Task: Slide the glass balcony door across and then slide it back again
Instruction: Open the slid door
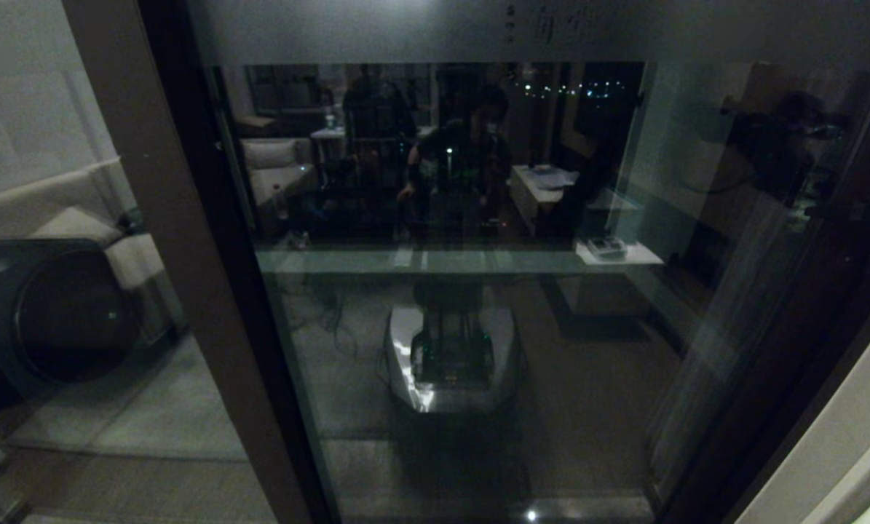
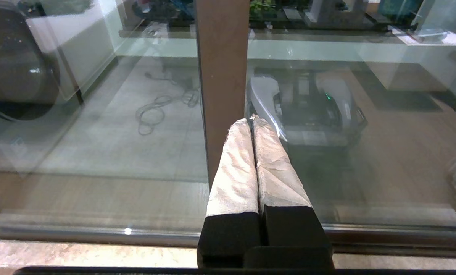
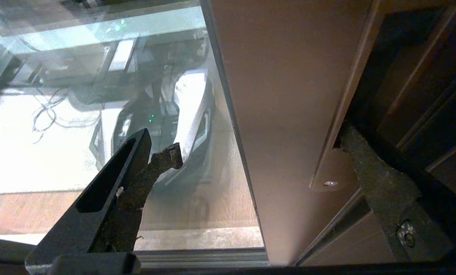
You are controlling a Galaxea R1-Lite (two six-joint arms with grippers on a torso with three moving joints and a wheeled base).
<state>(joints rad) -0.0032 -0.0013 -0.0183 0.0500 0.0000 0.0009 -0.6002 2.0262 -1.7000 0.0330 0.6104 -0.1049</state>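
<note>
The glass balcony door (image 1: 595, 378) fills the head view, with a frosted band (image 1: 376, 29) across its top and dark brown stiles on the left (image 1: 187, 255) and right (image 1: 806, 342). Neither gripper shows there. In the right wrist view my right gripper (image 3: 260, 141) is open and straddles the door's brown stile (image 3: 289, 84). One finger (image 3: 136, 183) is in front of the glass. The other finger (image 3: 369, 175) reaches into the dark gap past the stile's edge, beside a round-ended recess with a screw (image 3: 330, 183). My left gripper (image 2: 251, 121) is shut and empty, its taped tips at a brown stile (image 2: 222, 68).
A fixed glass panel (image 1: 63, 306) on the left shows a sofa and a dark round object. The glass mirrors my own base (image 1: 453, 356). A floor track (image 2: 98, 232) and stone sill (image 2: 79, 254) run below. A pale wall (image 1: 842, 444) stands at the right.
</note>
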